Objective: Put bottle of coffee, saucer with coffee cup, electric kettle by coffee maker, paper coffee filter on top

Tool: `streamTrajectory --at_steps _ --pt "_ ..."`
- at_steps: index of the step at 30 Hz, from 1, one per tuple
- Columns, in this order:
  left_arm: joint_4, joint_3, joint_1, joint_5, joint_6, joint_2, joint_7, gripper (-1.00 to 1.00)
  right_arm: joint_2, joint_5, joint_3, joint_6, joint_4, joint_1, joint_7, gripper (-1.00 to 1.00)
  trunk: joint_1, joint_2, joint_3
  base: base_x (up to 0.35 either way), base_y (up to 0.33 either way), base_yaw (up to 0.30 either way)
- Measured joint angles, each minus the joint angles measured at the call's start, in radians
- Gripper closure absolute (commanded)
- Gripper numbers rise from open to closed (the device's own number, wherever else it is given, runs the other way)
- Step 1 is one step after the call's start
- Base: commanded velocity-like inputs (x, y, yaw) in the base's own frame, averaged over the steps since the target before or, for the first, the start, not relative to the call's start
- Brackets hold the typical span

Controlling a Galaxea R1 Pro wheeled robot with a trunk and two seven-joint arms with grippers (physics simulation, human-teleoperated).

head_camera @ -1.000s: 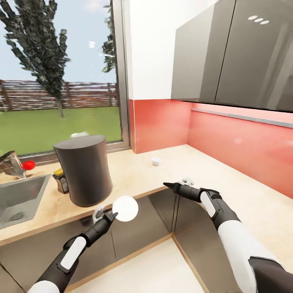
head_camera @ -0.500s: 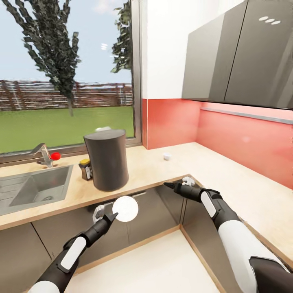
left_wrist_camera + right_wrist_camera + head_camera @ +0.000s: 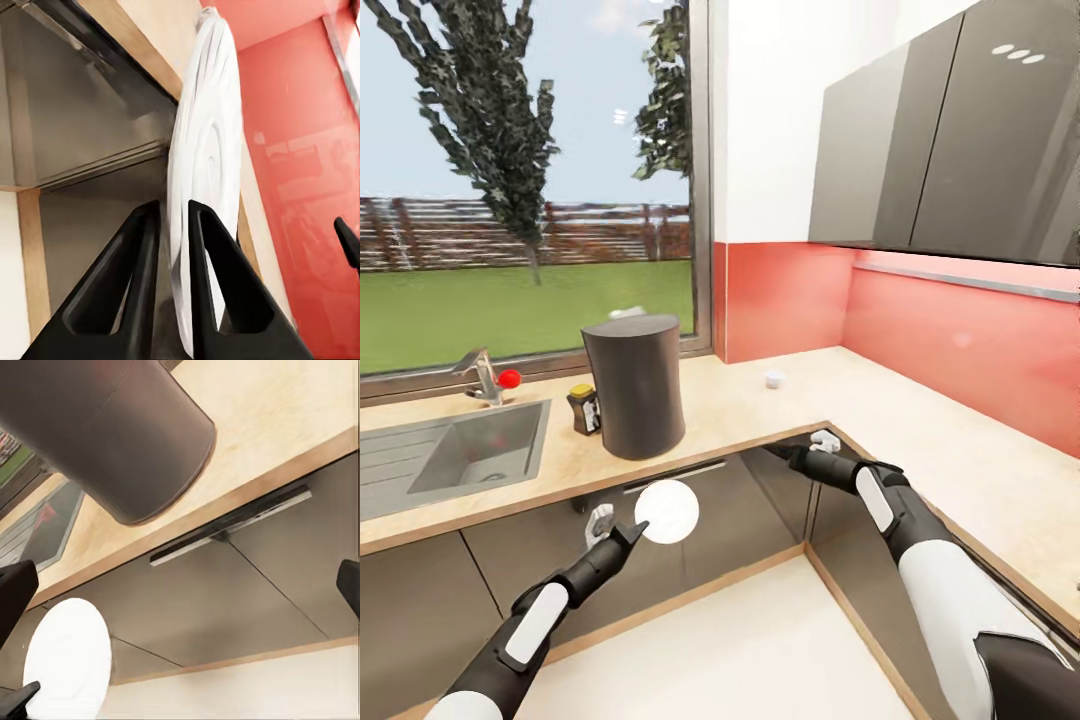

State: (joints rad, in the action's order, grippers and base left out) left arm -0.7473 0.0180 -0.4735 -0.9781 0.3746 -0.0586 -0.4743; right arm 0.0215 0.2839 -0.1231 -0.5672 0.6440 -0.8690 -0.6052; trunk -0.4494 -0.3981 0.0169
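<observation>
Left gripper (image 3: 632, 533) has its jaws closed on the edge of the saucer (image 3: 667, 512); the left wrist view shows both fingers (image 3: 139, 285) pinching the white disc (image 3: 204, 195), which stands on edge, with its flat face turned toward the head camera.

Key relation: the saucer is below the tabletop (image 3: 740, 415) edge, out in front of the cabinet doors (image 3: 700, 510). The coffee maker (image 3: 634, 384), a dark upright cylinder, stands up and ahead of the left jaws, nearly straight beyond them. The move calls for lift, reach forward, and turning the disc flat. Left arm is the one nearer the bare spot beside the machine.

Right gripper (image 3: 785, 456) hangs at the tabletop corner, jaws spread and empty; its wrist view shows the tips far apart with the coffee maker (image 3: 112, 427) and saucer (image 3: 66, 660) between them in the distance.

A small white item (image 3: 773, 379) sits further back on the tabletop, right of the machine, too small to identify. A small dark bottle with a yellow cap (image 3: 584, 406) is just beside the machine, on the sink (image 3: 420, 470) side. The sink basin looks empty. Kettle and filter not identified.
</observation>
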Motion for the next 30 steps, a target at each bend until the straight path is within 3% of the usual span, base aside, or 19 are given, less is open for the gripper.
streamTrajectory --at_steps 1,2,3,6,8,10,12,17,20,24,30 --pt "0.000 0.000 0.000 0.000 0.002 -0.005 -0.024 1.00 0.000 -0.003 0.000 0.000 -0.004 0.000 0.000 -1.00 0.000 0.000 0.000 0.000 0.000 -0.005" --pt "0.005 -0.001 0.000 -0.003 0.007 -0.033 -0.113 1.00 0.000 -0.061 0.003 0.002 -0.095 0.001 0.000 -1.00 0.000 0.000 0.000 0.000 0.000 -0.003" --pt "0.006 0.000 0.001 -0.001 0.007 -0.043 -0.133 1.00 -0.001 -0.117 0.005 0.007 -0.176 0.002 0.000 -1.00 0.000 0.000 0.000 0.000 0.000 -0.002" --pt "0.009 0.000 0.001 -0.001 0.008 -0.051 -0.147 1.00 -0.001 -0.266 0.009 0.100 -0.363 0.003 0.000 -1.00 0.000 0.000 0.000 0.000 0.000 0.000" --pt "0.009 0.000 0.002 -0.002 0.008 -0.053 -0.150 1.00 -0.001 -0.318 0.012 0.202 -0.474 0.003 0.004 -1.00 0.000 0.000 0.000 0.000 0.000 0.000" --pt "0.009 0.000 0.002 -0.002 0.008 -0.054 -0.152 1.00 0.000 -0.344 0.013 0.287 -0.563 0.006 0.011 -1.00 0.000 0.000 0.000 0.000 0.000 0.000" --pt "0.009 0.000 0.002 -0.003 0.008 -0.054 -0.152 1.00 0.000 -0.360 0.015 0.324 -0.591 0.026 0.035 -1.00 0.000 0.000 0.000 0.000 0.000 0.000" --pt "0.008 0.000 0.002 -0.003 0.009 -0.056 -0.154 1.00 -0.002 -0.453 0.016 0.360 -0.617 0.127 0.262 -1.00 0.000 0.000 0.000 0.000 0.000 0.000" --pt "0.008 0.000 0.002 -0.003 0.009 -0.057 -0.154 1.00 -0.006 -0.513 0.016 0.363 -0.619 0.155 0.341 -1.00 0.000 0.000 0.000 0.000 0.000 0.000" --pt "0.005 0.000 0.002 -0.003 0.009 -0.057 -0.154 1.00 -0.010 -0.565 0.015 0.360 -0.620 0.186 0.381 -1.00 0.000 0.000 0.000 0.000 0.000 0.001" --pt "-0.002 0.000 0.002 -0.003 0.014 -0.062 -0.158 1.00 -0.007 -0.580 0.015 0.318 -0.621 0.201 0.389 -1.00 0.000 0.000 0.002 0.000 0.000 0.156"
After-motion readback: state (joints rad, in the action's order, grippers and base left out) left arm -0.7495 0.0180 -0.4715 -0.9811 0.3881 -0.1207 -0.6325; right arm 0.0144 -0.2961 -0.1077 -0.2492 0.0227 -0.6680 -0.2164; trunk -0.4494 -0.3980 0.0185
